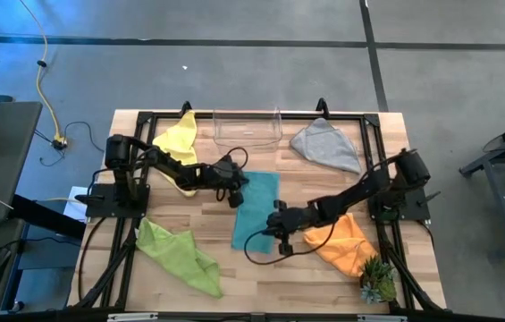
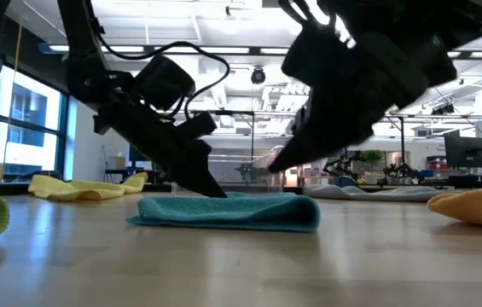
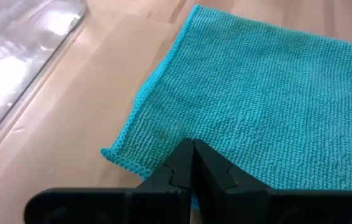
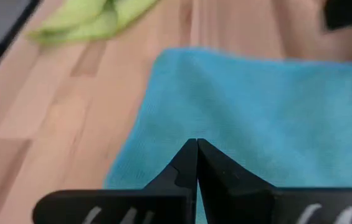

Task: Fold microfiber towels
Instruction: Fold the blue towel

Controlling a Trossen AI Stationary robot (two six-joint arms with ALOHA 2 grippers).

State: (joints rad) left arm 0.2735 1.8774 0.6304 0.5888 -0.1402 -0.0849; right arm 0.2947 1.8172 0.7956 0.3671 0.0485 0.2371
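The teal blue towel (image 1: 256, 210) lies flat and folded over at the table's middle; it also shows in the low view (image 2: 232, 211). My left gripper (image 1: 237, 195) is shut, with its tips down on the towel near its far left corner. My right gripper (image 1: 272, 225) is shut over the towel's right part; in the low view its tips (image 2: 276, 167) stand above the cloth, clear of it. The yellow towel (image 1: 180, 143), lime green towel (image 1: 176, 255), grey towel (image 1: 326, 145) and orange towel (image 1: 346, 243) lie crumpled around it. My left gripper rests its shut fingertips (image 3: 192, 149) on the teal towel's top, just inside its far left corner (image 3: 132, 155). The fingers slant down from the table's left side. The towel lies flat on the table under them, with no part lifted.
A clear plastic bin (image 1: 248, 128) stands at the far edge, just beyond the teal towel. A small green spiky plant (image 1: 377, 282) stands at the near right corner, beside the orange towel. Bare wood shows between the teal towel and the near edge.
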